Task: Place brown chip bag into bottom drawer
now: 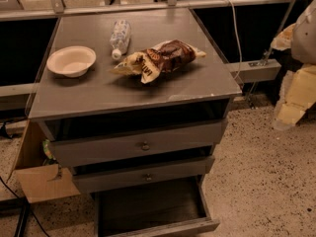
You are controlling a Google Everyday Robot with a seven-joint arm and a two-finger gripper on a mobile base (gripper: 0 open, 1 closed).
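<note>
Okay, we're seeing a round white bowl (71,60) on the grey metal cabinet top (98,95), a clear plastic bottle (120,37), then the crinkled brown-and-cream chip bag (159,58) lying mid-top. Below, the deep grey bottom drawer (165,228) is standing open. The gripper is at the right edge of our view; it is open and empty.

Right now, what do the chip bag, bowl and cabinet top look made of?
Brown chip bag: crinkled foil or film, glossy creases. Bowl: matte off-white, likely paper or plastic. Cabinet top: grey metal seemingly, dull sheen. Gripper at right edge, off the cabinet.
</note>
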